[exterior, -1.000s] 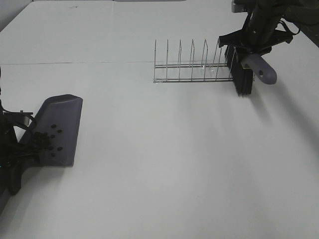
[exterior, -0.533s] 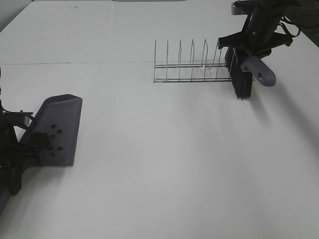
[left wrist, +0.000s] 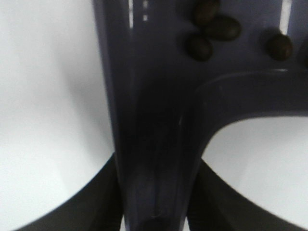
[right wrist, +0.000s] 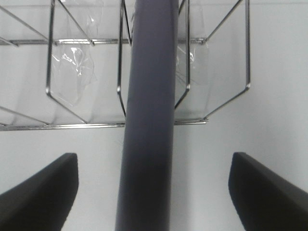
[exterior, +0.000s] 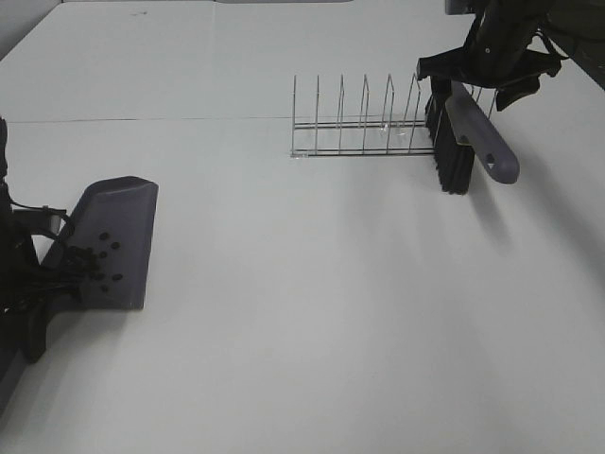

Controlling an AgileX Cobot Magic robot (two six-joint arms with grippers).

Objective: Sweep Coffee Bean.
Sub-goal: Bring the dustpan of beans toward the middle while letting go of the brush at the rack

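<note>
— Starting at the left: where are the coffee beans [exterior: 95, 263]?
— Sitting in the grey dustpan [exterior: 118, 236], tiny dark ovals clustered toward its handle end; the left wrist view shows four of them, glossy brown-black.
— And the left gripper [exterior: 33, 293]?
— Low at the table [exterior: 312, 322] edge, fingers clamped on the dustpan's handle from both sides.
— Moving right?
— Wire rack [exterior: 364, 128], then the brush [exterior: 454, 151] at its right end, black bristles down on the table, grey handle slanting out.
— Right gripper [exterior: 492, 57]?
— Above the brush, fingers spread wide, handle running between them untouched.
</note>
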